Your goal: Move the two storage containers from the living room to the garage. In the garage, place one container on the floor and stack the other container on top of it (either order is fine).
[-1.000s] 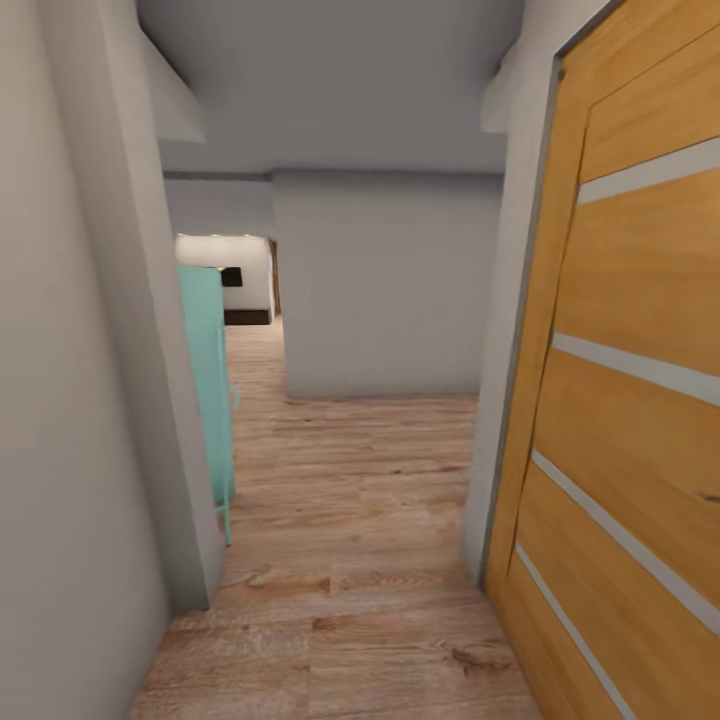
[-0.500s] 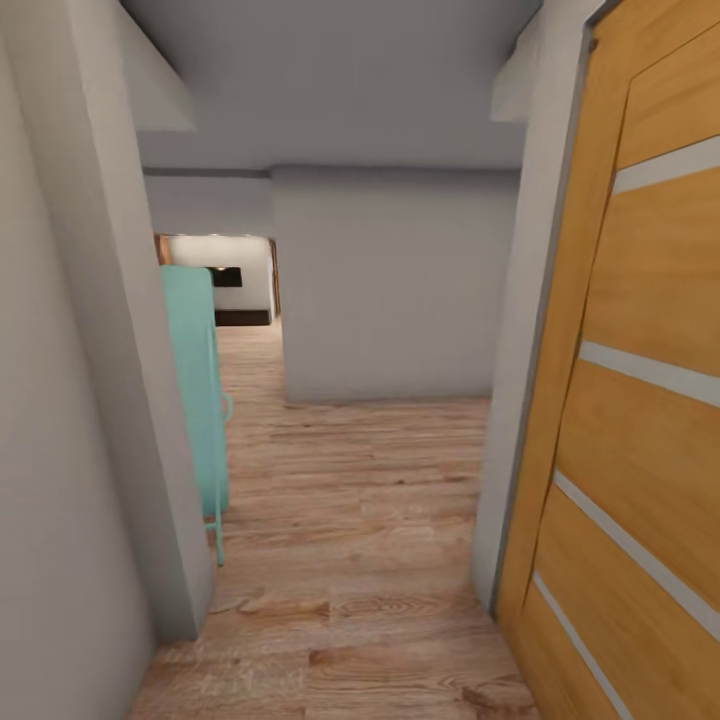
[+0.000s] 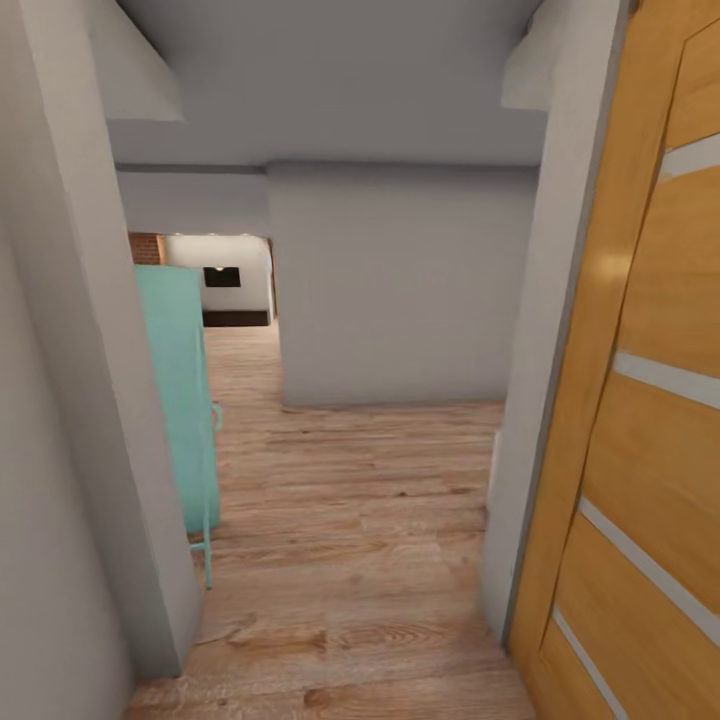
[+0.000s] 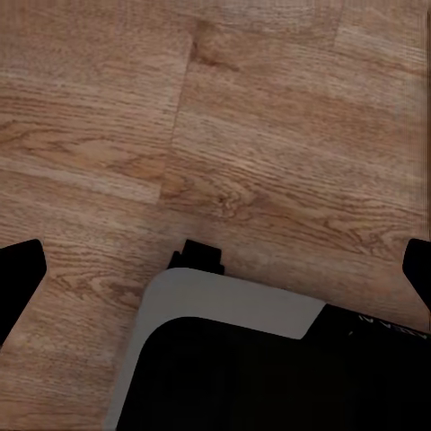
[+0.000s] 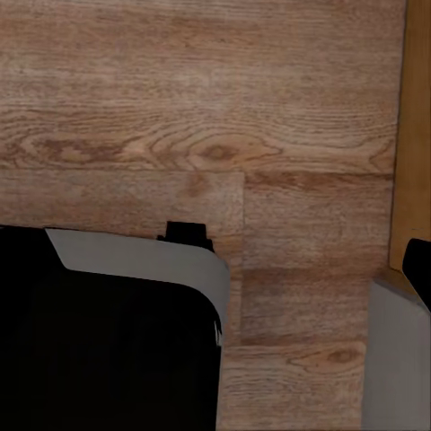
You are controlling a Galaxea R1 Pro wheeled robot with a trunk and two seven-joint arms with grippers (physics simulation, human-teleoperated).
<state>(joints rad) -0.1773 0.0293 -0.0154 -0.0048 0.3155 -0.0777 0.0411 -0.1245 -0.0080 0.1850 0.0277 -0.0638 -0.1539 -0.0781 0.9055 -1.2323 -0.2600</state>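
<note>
Head view: looking through a doorway into a passage with light wood-plank flooring (image 3: 350, 520). At the view's right edge, close by, an orange-wood door (image 3: 650, 400) with pale stripes, swung open beside a grey jamb (image 3: 545, 350). At the left edge, a grey wall end (image 3: 90, 350). Just past that wall end, a flat teal board, like a folded ironing board, standing upright on the planks, its thin legs folded along it. Straight ahead, a plain grey wall (image 3: 390, 290) closing off the passage.

To the left of that wall, an opening leading on to the living room (image 3: 225, 280), far off: a patch of brick (image 3: 145, 248), a white wall with a dark square on it, and the same plank floor running through.

Left wrist view: left gripper (image 4: 215, 269) hanging over the planks, jaws wide, with one dark fingertip (image 4: 18, 278) at each side edge of the picture and nothing between them. Below it, the robot's base (image 4: 224, 305), rounded grey rim over black.

Right wrist view: right gripper (image 5: 215, 269) also over planks. One fingertip (image 5: 418, 268) out at the picture's edge, the other lost against the dark base; read as spread wide, holding nothing. Door edge and jamb just beside the base.
</note>
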